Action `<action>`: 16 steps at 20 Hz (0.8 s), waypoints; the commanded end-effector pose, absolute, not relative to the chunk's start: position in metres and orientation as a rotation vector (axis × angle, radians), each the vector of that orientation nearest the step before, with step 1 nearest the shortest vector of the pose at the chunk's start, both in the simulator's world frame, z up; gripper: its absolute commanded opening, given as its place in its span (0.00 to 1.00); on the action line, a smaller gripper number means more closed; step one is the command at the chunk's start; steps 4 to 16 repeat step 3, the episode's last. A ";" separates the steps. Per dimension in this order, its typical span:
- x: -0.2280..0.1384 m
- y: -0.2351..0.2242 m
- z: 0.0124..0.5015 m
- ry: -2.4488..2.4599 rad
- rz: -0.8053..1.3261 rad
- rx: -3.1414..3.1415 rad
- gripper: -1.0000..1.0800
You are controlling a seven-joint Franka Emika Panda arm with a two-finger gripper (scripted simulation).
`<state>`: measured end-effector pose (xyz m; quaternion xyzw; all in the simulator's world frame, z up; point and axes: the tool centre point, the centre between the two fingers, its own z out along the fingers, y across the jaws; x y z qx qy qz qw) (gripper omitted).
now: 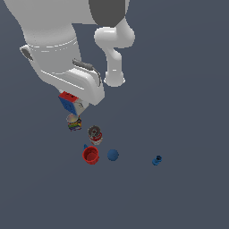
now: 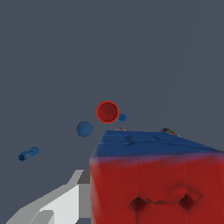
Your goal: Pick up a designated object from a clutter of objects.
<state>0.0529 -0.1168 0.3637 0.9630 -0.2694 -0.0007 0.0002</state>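
Observation:
The designated object is a small cube (image 1: 67, 101) with red, blue and white faces. It hangs above the floor under the white hand, and my gripper (image 1: 71, 104) is shut on it. In the wrist view the cube (image 2: 153, 183) fills the near corner, with a red face and a blue face showing and one white finger (image 2: 52, 205) beside it. The rest of the clutter lies below: a labelled can (image 1: 74, 122) right under the cube, a second can (image 1: 95, 134), a red mug (image 1: 91, 155), a blue ball (image 1: 112, 154) and a tiny blue piece (image 1: 156, 160).
From the wrist, the red mug (image 2: 107, 111), blue ball (image 2: 84, 129) and tiny blue piece (image 2: 28, 154) look small and far below. A small blue bit (image 1: 85, 146) sits against the mug. The arm's base (image 1: 114, 53) stands behind on the dark floor (image 1: 188, 112).

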 end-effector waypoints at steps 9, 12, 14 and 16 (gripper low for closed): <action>0.055 -0.119 0.368 -0.846 0.000 3.025 0.00; 0.055 -0.119 0.368 -0.846 0.000 3.025 0.00; 0.055 -0.119 0.368 -0.846 0.000 3.025 0.00; 0.055 -0.119 0.368 -0.846 0.000 3.025 0.00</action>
